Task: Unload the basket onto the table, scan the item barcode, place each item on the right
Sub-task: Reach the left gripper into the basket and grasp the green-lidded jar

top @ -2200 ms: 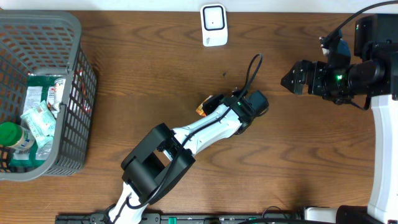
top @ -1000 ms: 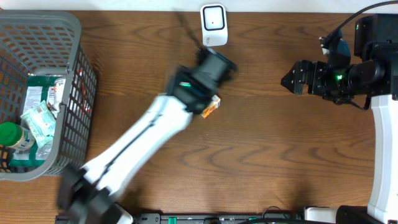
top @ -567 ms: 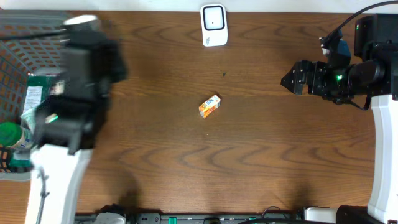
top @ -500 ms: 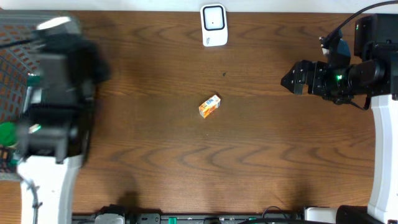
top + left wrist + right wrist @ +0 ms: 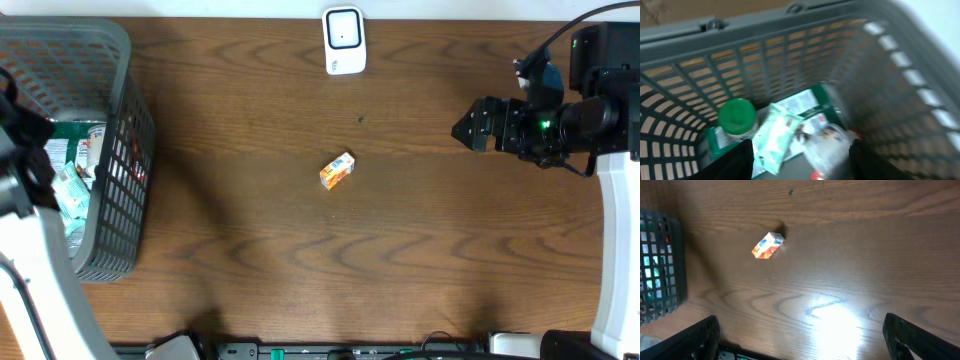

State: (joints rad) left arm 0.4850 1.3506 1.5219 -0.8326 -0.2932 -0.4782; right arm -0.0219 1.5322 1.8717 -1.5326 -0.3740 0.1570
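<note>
Overhead: small carton [image 5: 338, 170] on wood-grain table [image 5: 250, 262]

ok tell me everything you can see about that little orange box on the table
The small box is mostly orange with white and a touch of blue, cardboard by the look. It lies flat and skewed on the wooden table near the middle. Nothing touches it; any print is too small to read.
</note>
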